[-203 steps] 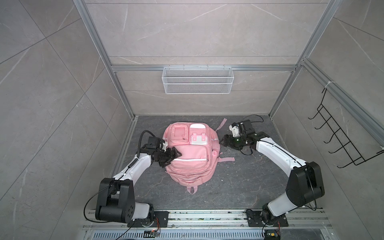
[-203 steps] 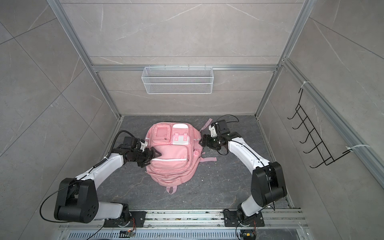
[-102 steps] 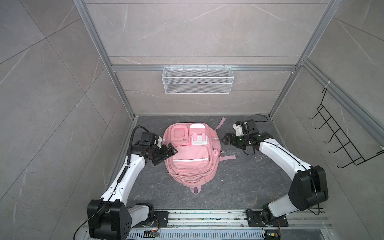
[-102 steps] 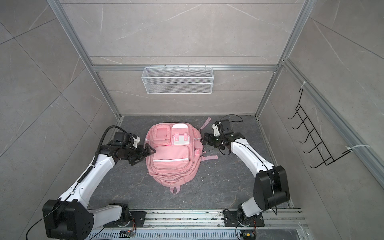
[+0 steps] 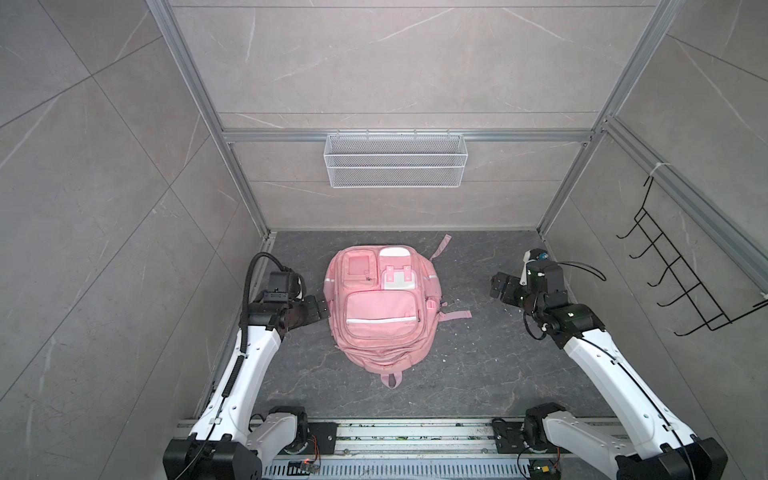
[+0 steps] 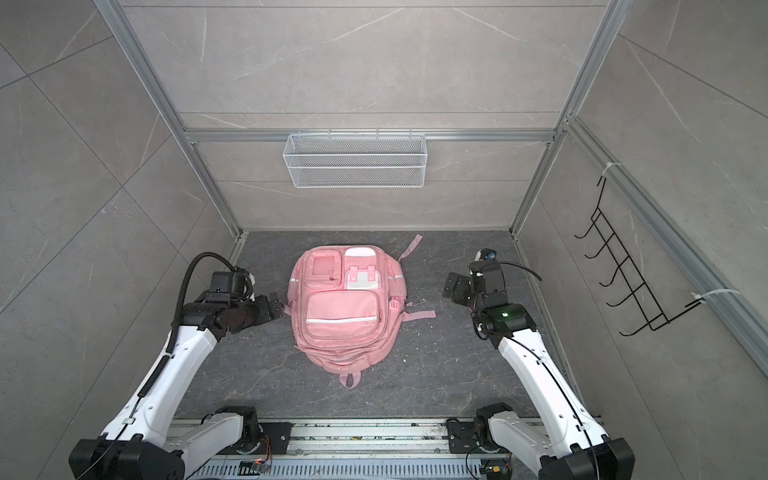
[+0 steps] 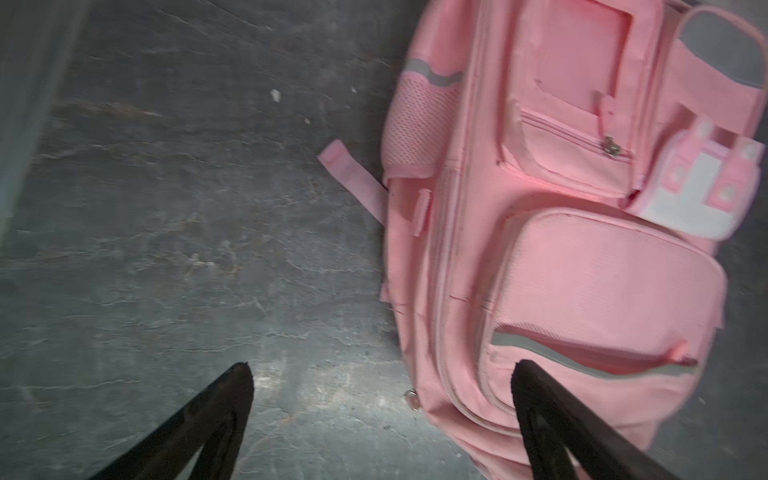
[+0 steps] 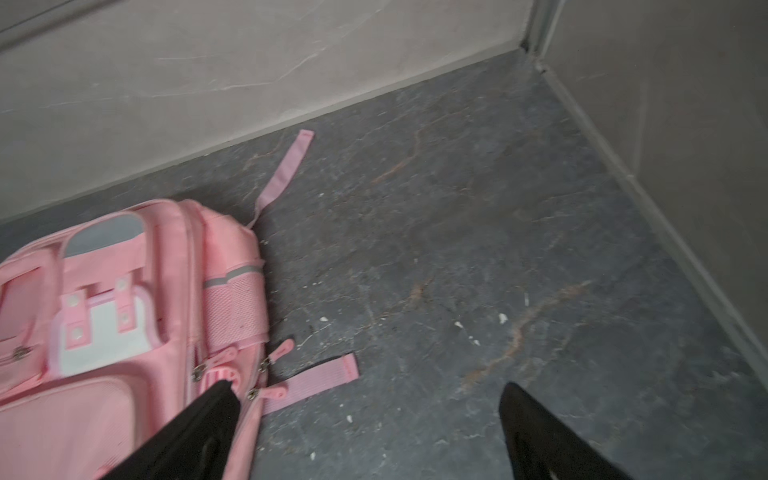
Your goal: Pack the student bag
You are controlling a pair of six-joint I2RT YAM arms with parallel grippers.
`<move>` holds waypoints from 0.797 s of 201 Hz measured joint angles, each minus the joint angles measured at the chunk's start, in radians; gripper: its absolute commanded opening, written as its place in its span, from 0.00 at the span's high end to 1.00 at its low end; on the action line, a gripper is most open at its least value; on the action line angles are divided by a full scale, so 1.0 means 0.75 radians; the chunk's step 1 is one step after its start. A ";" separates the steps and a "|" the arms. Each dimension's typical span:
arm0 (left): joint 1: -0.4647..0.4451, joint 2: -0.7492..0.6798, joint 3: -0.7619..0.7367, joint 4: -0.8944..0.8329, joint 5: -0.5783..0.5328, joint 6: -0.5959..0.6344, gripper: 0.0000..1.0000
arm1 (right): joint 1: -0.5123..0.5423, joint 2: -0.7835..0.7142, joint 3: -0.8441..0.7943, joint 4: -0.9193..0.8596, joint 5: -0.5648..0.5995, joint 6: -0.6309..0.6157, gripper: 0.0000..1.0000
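Note:
The student bag [image 5: 381, 320] [image 6: 344, 309] is a pink backpack lying flat in the middle of the dark floor, front pockets up and zips shut. In both top views my left gripper [image 5: 321, 308] [image 6: 277, 304] hovers just off the bag's left side, open and empty. In the left wrist view the left gripper [image 7: 382, 368] frames the bag's [image 7: 582, 270] edge without touching it. My right gripper [image 5: 500, 288] [image 6: 454, 286] stands open well to the right of the bag. The right wrist view shows this gripper [image 8: 368, 385] over bare floor beside the bag [image 8: 104, 332].
Loose pink straps [image 5: 455, 316] [image 5: 441, 246] trail from the bag's right side. A white wire basket [image 5: 395, 166] hangs on the back wall. A black hook rack [image 5: 681, 286] is on the right wall. The arms' base rail [image 5: 395, 434] runs along the front.
Both grippers have opened and drawn away from the bag's sides, the left one a little to the left, the right one far to the right. The bag lies where it was.

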 measured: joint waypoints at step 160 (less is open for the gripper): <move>0.004 -0.341 -0.818 0.798 -0.338 0.251 0.00 | -0.365 0.304 -0.495 0.782 -0.233 -0.195 0.00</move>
